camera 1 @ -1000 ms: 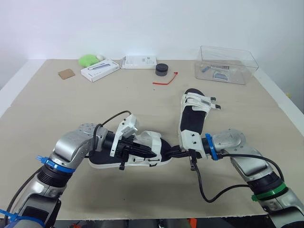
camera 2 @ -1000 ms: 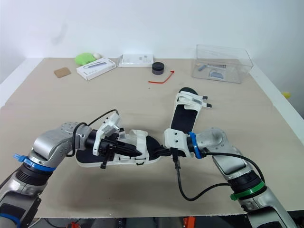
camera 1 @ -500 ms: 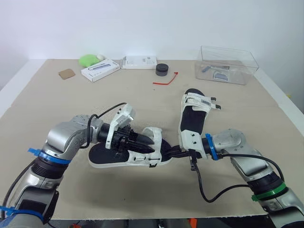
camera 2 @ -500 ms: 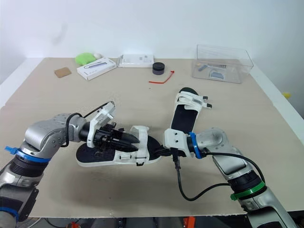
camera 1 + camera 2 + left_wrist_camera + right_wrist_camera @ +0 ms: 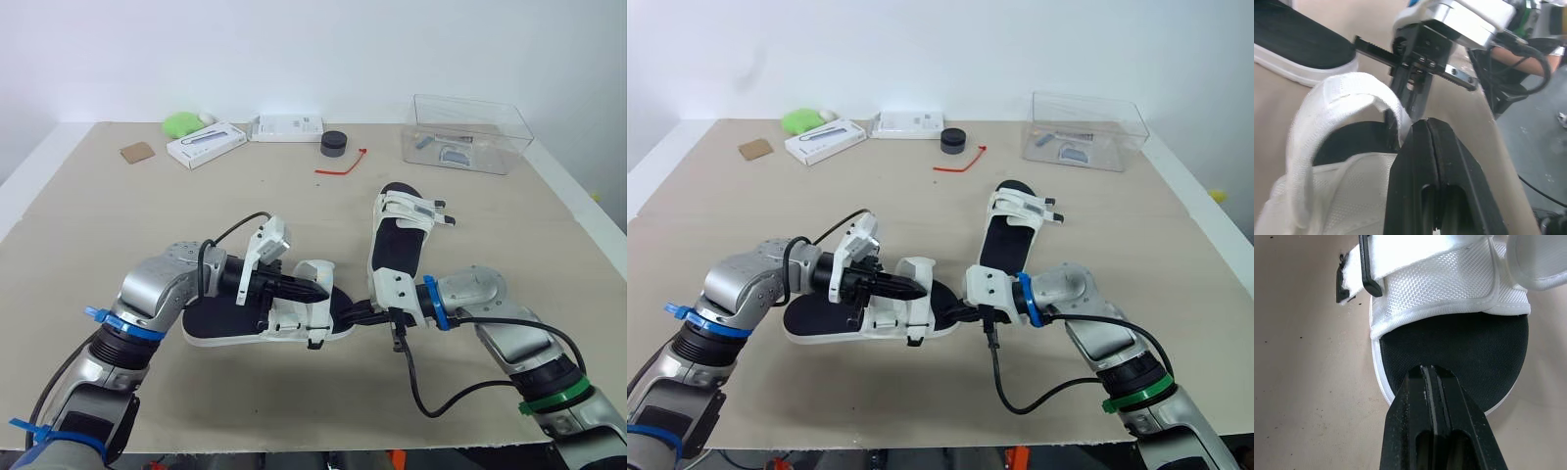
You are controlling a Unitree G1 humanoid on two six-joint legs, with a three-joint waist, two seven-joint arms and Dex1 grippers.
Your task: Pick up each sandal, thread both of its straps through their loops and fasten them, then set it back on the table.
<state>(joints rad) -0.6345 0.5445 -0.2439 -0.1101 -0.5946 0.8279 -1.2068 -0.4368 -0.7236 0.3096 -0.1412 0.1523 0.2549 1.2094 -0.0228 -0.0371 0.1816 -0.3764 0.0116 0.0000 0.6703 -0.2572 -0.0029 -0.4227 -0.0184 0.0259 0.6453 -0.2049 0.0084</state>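
One sandal (image 5: pixel 220 321), black footbed on a white sole, lies flat on the table in front of me. My left gripper (image 5: pixel 318 293) is shut beside its white strap (image 5: pixel 1327 98), which arches up over the footbed. From the other side, my right gripper (image 5: pixel 351 315) is shut, and its tips rest on the toe end of the same sandal (image 5: pixel 1459 342). A buckled strap with a black loop (image 5: pixel 1367 269) crosses behind the toe. The second sandal (image 5: pixel 400 240) lies just beyond my right wrist, its straps across the top.
Along the far edge stand a clear plastic box (image 5: pixel 468 132), a black round puck (image 5: pixel 334 143), a red tie (image 5: pixel 343 164), two white boxes (image 5: pixel 205 144) (image 5: pixel 287 127), a green object (image 5: pixel 182 123) and a brown card (image 5: pixel 137 152).
My left gripper drew back to the left, then came right again, and the strap now stands in a taller arch. The right arm and both sandals have stayed put.
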